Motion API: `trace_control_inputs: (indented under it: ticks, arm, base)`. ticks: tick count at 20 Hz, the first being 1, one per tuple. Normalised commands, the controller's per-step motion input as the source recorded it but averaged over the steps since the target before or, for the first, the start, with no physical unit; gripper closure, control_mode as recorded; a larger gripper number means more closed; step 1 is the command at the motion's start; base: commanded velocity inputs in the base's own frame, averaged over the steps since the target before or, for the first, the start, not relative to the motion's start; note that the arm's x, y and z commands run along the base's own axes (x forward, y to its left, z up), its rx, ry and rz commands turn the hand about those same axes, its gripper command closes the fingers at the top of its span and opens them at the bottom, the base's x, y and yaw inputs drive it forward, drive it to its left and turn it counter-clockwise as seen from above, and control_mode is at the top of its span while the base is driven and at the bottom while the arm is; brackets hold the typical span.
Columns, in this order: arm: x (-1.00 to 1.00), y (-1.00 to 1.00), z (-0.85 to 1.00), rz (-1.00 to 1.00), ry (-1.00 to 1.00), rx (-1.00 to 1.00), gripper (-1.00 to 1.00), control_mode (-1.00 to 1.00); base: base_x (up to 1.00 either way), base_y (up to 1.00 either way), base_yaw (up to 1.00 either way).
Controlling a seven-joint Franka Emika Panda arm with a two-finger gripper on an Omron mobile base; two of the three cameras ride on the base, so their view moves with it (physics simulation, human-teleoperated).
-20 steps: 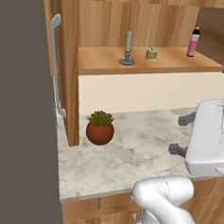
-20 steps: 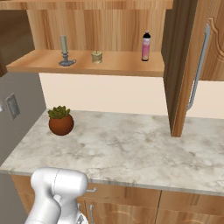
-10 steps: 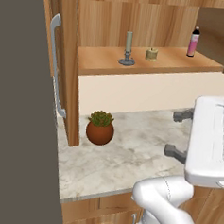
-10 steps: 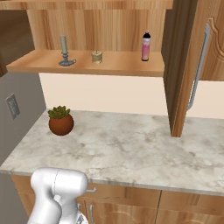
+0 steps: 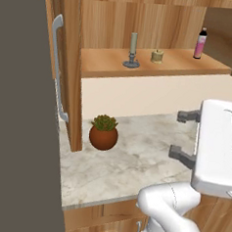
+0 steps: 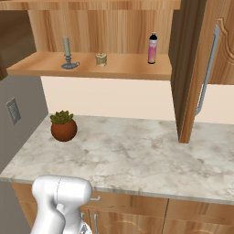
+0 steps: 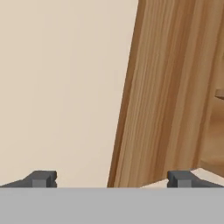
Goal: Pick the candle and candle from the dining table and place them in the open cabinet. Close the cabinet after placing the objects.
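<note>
- We are holding our gripper [image 5: 184, 135] spread wide and empty above the stone counter [image 5: 129, 168].
- The taper candle [image 5: 133, 50] and stubby candle [image 5: 157, 56] are standing on the cabinet shelf [image 5: 107, 63].

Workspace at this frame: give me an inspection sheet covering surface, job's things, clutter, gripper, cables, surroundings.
Surface: marbled counter, potted plant on it.
Job's things: taper candle and stubby candle stand apart on the cabinet shelf; cabinet doors open.
Clutter: pink bottle on the same shelf.
Gripper: gripper with jaws apart, holding nothing, above the counter.
Cables: nothing seen.
Surroundings: beige wall; wall outlet.
</note>
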Motion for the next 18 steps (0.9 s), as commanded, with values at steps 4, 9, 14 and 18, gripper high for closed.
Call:
trace_control_inputs:
  ticks: [4,9,14,18]
  arm:
    - [0.01,0.35,0.00,0.00,-0.02,0.14,-1.00,-1.00]
    - [0.06,0.36,0.00,0.01,-0.02,0.14,-1.00,-1.00]
    - [0.24,0.34,0.00,0.02,0.00,0.12,-1.00,-1.00]
    - [0.42,0.27,-0.02,0.07,0.00,0.10,-1.00,-1.00]
  base:
    - [0.00,0.00,0.00]
    - [0.00,0.00,0.00]
    - [0.00,0.00,0.00]
    - [0.00,0.00,0.00]
